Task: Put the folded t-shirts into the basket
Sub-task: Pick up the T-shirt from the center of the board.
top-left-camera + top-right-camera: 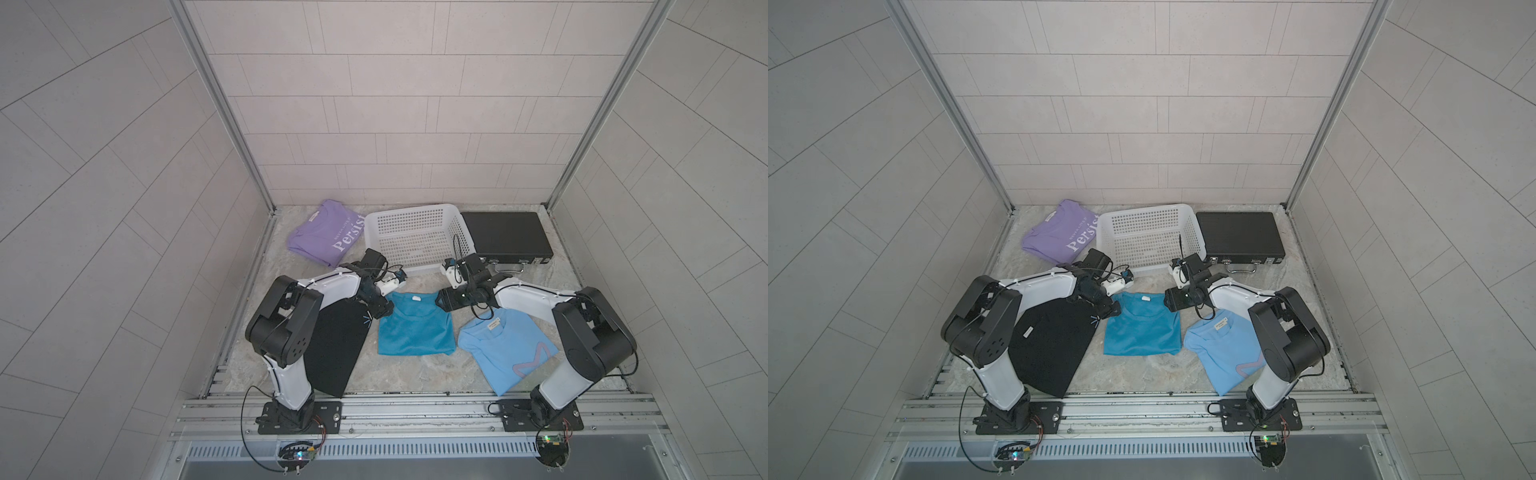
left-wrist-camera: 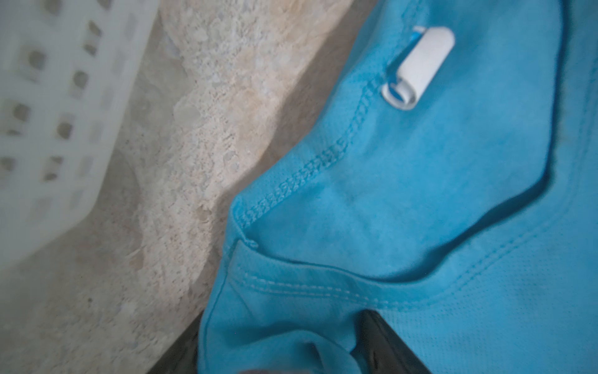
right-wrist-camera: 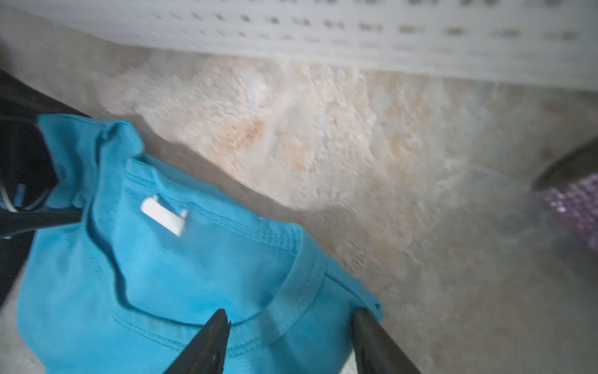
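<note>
Inspection finds all four folded t-shirts lying flat on the counter [image 1: 399,376], none in the white mesh basket [image 1: 411,222], so the task is judged barely begun. The teal t-shirt [image 1: 415,332] lies nearest the basket's front wall, with bare counter between them, which likely explains its selection. Both arms attend its collar edge, one at each shoulder corner, presumably so the fold lifts evenly rather than sagging open. The right tool [image 3: 291,320] stands open, its jaws straddling the shoulder seam without pinching it. The left tool [image 1: 385,311] has cloth bunched between its jaws at the opposite corner; whether it is firmly clamped cannot be told. The black t-shirt [image 1: 336,353] lies partly under the left arm, the light blue t-shirt [image 1: 507,353] beside the right arm, and the lilac t-shirt [image 1: 320,237] against the basket's side. A black latched case [image 1: 505,232] sits on the other side of the basket, apart from the work.
</note>
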Motion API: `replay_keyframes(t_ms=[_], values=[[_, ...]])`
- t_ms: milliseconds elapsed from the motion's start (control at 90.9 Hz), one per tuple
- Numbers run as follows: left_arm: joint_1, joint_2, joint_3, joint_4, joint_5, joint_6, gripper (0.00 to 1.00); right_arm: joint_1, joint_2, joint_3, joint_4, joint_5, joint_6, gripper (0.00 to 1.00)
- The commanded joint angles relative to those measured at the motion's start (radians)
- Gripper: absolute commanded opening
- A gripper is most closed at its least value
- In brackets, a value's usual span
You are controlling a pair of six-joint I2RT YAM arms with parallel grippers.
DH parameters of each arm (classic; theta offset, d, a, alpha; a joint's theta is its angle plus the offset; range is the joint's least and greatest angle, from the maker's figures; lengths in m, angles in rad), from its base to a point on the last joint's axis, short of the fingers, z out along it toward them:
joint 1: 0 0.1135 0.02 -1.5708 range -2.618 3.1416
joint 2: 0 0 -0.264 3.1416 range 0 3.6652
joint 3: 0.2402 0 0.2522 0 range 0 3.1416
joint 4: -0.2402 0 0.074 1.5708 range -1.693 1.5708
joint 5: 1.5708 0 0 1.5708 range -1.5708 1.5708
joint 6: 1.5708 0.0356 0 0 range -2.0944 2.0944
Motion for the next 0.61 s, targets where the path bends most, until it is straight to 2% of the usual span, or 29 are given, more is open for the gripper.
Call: replay_keyframes(t_ms=[0,99,352,594], values=[[-0.010,-0.009,-0.044,-0.004,0.009,-0.024,0.66,-0.037,-0.034,-0.014,-0.069,0.067,0.035,0.65],[-0.012,-0.023,-0.053,0.000,0.007,-0.037,0.57,-0.046,-0.055,-0.019,-0.071,0.081,0.045,0.66],[-0.041,-0.055,-0.099,0.008,-0.014,-0.045,0.40,-0.013,-0.048,-0.065,0.006,-0.025,0.088,0.69],[-0.049,-0.060,-0.117,-0.010,-0.021,-0.045,0.32,0.006,0.026,-0.054,0.050,-0.036,0.097,0.62]])
